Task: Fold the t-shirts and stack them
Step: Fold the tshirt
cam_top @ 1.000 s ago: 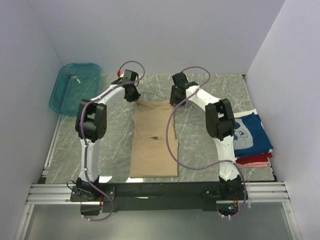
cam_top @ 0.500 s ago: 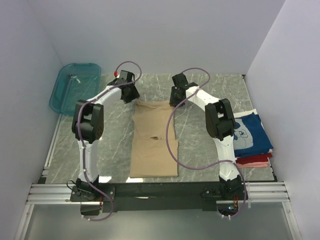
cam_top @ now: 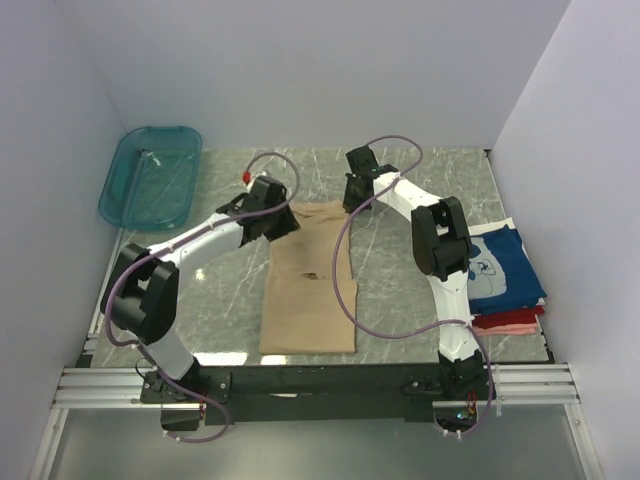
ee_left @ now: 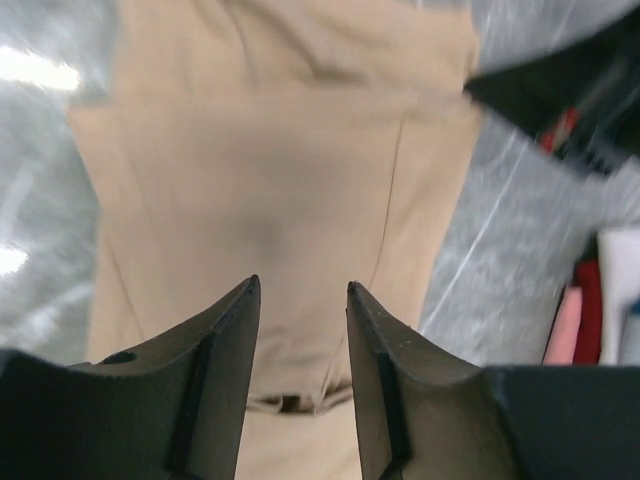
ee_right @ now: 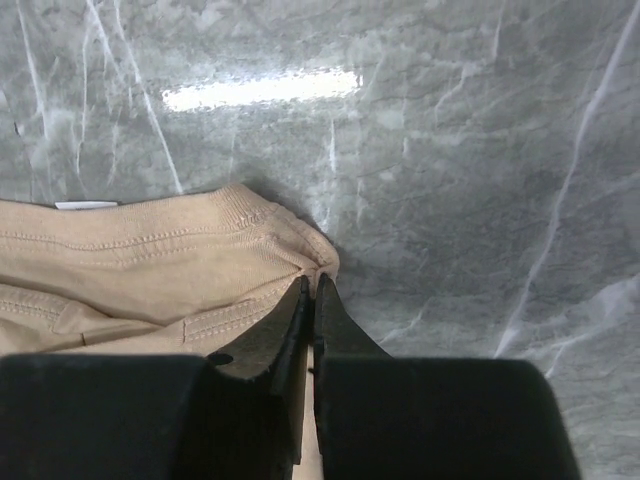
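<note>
A tan t-shirt [cam_top: 305,285] lies folded into a long strip at the table's middle. My right gripper [cam_top: 352,200] sits at its far right corner. In the right wrist view the right gripper [ee_right: 312,280] is shut, pinching the hemmed corner of the tan t-shirt [ee_right: 150,265]. My left gripper [cam_top: 283,222] hovers over the shirt's far left part. In the left wrist view the left gripper [ee_left: 300,285] is open and empty, with the tan t-shirt [ee_left: 270,180] below. Folded t-shirts are stacked at the right edge, a navy one [cam_top: 503,262] on top of a red one [cam_top: 512,320].
A teal plastic basket [cam_top: 150,175] stands at the far left corner. A purple cable [cam_top: 345,290] from the right arm hangs across the tan shirt. White walls close in the table on three sides.
My left gripper opened and let go of the shirt's far left corner, and the left arm swung up and nearer, over the shirt. My right gripper closed on the far right corner.
</note>
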You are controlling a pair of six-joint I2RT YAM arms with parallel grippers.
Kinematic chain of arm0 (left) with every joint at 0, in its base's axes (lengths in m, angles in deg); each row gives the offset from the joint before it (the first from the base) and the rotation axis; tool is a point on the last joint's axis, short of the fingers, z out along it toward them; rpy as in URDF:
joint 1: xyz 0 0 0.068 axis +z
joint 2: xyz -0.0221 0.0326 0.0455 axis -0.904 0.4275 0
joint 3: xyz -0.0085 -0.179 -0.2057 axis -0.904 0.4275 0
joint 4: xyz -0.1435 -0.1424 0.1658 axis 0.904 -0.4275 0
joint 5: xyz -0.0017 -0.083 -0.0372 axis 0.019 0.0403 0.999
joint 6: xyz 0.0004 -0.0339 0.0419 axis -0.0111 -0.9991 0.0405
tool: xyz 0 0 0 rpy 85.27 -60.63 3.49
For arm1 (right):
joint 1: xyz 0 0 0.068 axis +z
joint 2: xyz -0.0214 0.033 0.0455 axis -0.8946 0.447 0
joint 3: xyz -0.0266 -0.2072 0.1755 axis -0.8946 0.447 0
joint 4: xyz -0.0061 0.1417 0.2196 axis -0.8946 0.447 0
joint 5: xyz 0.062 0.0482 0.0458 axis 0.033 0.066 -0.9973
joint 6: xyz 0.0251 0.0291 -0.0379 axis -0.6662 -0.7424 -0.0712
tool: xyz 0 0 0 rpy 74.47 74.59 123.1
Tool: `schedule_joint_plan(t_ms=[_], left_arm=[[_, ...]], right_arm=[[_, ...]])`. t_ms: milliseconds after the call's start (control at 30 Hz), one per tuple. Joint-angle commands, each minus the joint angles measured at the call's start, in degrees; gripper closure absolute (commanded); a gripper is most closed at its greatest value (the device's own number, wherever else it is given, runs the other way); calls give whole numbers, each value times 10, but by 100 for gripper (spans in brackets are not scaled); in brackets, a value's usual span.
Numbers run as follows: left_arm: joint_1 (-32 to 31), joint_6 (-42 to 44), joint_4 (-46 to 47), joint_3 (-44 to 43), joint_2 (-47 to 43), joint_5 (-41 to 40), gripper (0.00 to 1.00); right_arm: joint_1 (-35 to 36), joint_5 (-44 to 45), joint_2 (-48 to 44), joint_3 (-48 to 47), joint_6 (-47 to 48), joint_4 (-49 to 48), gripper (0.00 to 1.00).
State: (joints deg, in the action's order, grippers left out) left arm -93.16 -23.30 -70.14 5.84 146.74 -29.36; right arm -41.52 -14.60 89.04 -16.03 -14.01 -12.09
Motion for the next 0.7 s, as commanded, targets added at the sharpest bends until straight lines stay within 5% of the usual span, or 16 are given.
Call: schedule_joint_plan(t_ms=[0, 300, 533, 667], left_arm=[[-28, -24, 22, 30, -27, -1, 55], [-73, -52, 39, 115, -64, 7, 58], [-70, -57, 6, 158, -157, -8, 53], [-59, -94, -6, 235, -228, -5, 50]], right_arm=[[-10, 23, -36, -8, 10, -12, 96], [-22, 19, -15, -43, 22, -1, 91], [-29, 10, -29, -67, 29, 32, 57], [-28, -3, -118, 5, 19, 43, 52]])
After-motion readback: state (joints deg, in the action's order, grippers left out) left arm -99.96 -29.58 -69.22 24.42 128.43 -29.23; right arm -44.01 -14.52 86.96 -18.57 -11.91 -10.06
